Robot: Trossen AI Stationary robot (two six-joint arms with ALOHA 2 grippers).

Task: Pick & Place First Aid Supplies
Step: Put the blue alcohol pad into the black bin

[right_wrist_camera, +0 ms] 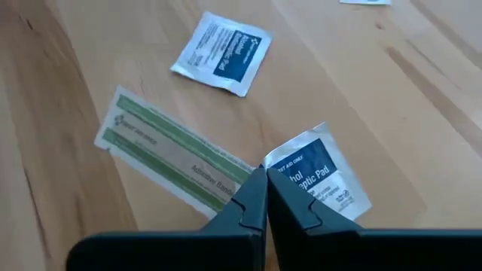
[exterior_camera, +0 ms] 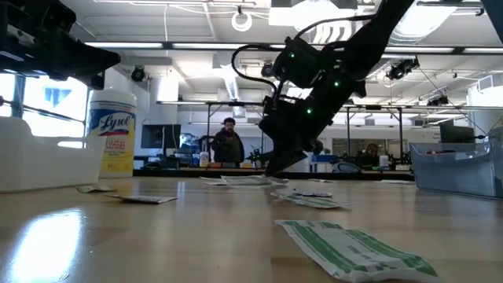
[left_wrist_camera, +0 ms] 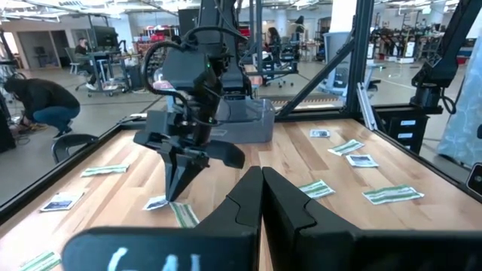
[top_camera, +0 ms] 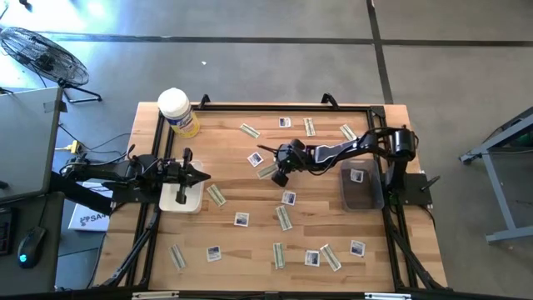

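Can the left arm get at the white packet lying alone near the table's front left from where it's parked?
Probably yes. The left gripper, shut, waits over the white tray, and the white packet lies flat on bare wood on that arm's side, with nothing standing between them.

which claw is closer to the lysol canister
Left. The left claw sits shut over a white tray just in front of the Lysol canister, on the same side of the table. The right claw is shut beside a white packet near the table's middle, farther off.
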